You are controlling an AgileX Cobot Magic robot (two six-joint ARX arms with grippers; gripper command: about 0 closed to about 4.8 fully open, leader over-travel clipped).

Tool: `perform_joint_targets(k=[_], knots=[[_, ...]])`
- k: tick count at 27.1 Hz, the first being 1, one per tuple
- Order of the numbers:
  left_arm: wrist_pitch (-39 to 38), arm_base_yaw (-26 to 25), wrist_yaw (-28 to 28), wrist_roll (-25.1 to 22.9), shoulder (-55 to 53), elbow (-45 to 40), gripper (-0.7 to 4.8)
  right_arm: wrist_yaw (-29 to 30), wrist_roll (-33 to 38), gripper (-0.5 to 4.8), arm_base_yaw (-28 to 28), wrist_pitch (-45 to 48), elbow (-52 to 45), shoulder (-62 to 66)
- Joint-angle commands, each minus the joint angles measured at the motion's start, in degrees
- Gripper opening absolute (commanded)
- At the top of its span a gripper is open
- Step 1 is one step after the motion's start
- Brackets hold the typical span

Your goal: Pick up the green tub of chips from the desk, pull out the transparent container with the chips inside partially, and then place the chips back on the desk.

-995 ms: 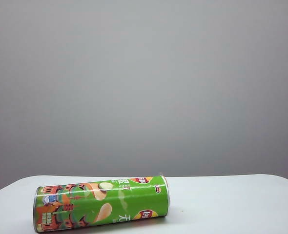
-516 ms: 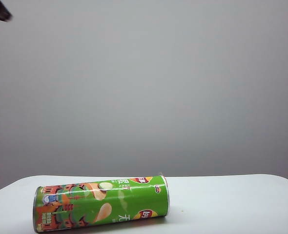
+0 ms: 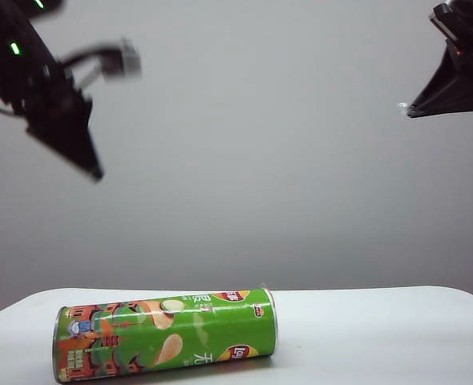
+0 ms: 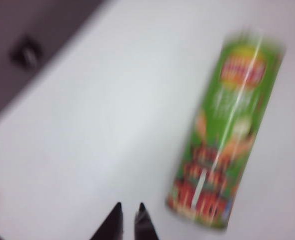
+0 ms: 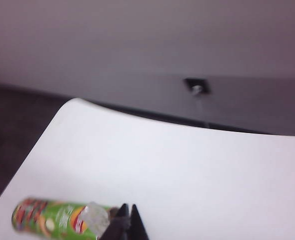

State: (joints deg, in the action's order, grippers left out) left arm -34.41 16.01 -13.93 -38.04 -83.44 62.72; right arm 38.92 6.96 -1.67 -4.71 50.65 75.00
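Note:
The green tub of chips (image 3: 168, 337) lies on its side on the white desk (image 3: 381, 337), building art at its left end. The transparent container and the chips are hidden inside it. High above the tub's left end, my left gripper (image 3: 96, 172) points down. In the blurred left wrist view the left gripper (image 4: 130, 207) shows a narrow gap between its tips, nothing in it, with the tub (image 4: 227, 130) off to one side. My right gripper (image 3: 409, 108) hangs high at the upper right. Its tips (image 5: 128, 209) are pressed together, empty, well away from the tub's pale end (image 5: 95, 217).
A plain grey wall stands behind the desk. The desk's rounded corner and edge (image 5: 75, 102) show in the right wrist view, with dark floor beyond. A small dark wall fitting (image 5: 196, 87) sits behind the desk.
Both arms have come down into the exterior view, the left at the upper left, the right at the upper right. The tub has not moved.

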Motion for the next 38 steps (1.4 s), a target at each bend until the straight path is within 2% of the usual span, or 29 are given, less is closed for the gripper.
perform_joint_targets(k=[1, 5, 6, 9, 14, 18, 21, 22, 23, 24, 26, 29, 31, 33, 36, 38], knots=[[-6.71, 2.14, 2.67, -2.69, -4.39, 3.34, 0.36, 6.71, -11.34, -0.06, 0.04, -3.15, 0.26, 0.63], [-8.35, 3.72, 2.54, -3.08, -7.96, 5.40, 0.55, 7.98, -28.68, -0.06, 0.48, -13.25, 0.28, 0.83], [-8.94, 4.15, 2.27, -4.00, -8.48, 5.68, 0.73, 7.80, -34.07, -0.06, 0.59, -16.57, 0.26, 1.01], [-10.12, 5.66, 2.38, -8.24, -9.01, 5.68, 0.89, 7.69, -43.19, -0.06, 1.31, -21.33, 0.24, 2.78], [-8.70, 6.49, 2.34, -8.55, -9.33, 5.66, 0.94, 7.76, -42.95, -0.06, 2.23, -20.83, 0.26, 5.88], [-7.80, 6.49, 3.13, -7.02, -11.13, 5.68, 1.75, 7.67, -42.88, -0.06, 3.34, -20.55, 0.26, 7.32], [-7.58, 6.49, 3.63, -3.63, -13.53, 5.68, 2.69, 7.43, -42.91, -0.06, 4.28, -19.96, 0.26, 7.32], [-7.89, 6.56, 3.17, -2.47, -14.47, 5.68, 3.27, 7.52, -42.62, -0.06, 4.28, -19.32, 0.26, 7.32], [-8.41, 7.30, 2.73, -1.77, -15.41, 5.68, 4.34, 7.50, -42.32, -0.06, 4.28, -18.88, 0.28, 7.32], [-8.83, 7.80, 2.34, -1.25, -15.67, 5.66, 4.79, 7.50, -41.83, -0.06, 4.26, -18.78, 0.26, 7.32], [-8.76, 9.68, 2.36, -0.90, -15.78, 5.66, 4.79, 7.45, -41.46, -0.06, 4.20, -18.62, 0.26, 7.32], [-6.88, 13.07, 6.25, 1.16, -16.50, 5.64, 4.79, 7.52, -41.03, -0.06, 4.20, -18.62, 0.26, 7.32], [-6.40, 14.05, 6.49, 1.22, -17.79, 5.64, 4.79, 7.54, -40.11, -0.06, 4.20, -18.60, 0.26, 7.32], [-5.55, 14.01, 6.86, 1.20, -19.61, 5.64, 4.79, 7.54, -40.06, -0.06, 4.20, -18.60, 0.26, 7.32], [-4.57, 13.94, 10.95, -1.18, -21.92, 5.66, 4.79, 7.74, -39.98, -0.06, 4.20, -18.60, 0.26, 7.32], [-2.95, 13.86, 9.88, -1.42, -23.41, 5.64, 4.79, 7.72, -39.98, -0.06, 4.20, -18.56, 0.26, 7.32]])
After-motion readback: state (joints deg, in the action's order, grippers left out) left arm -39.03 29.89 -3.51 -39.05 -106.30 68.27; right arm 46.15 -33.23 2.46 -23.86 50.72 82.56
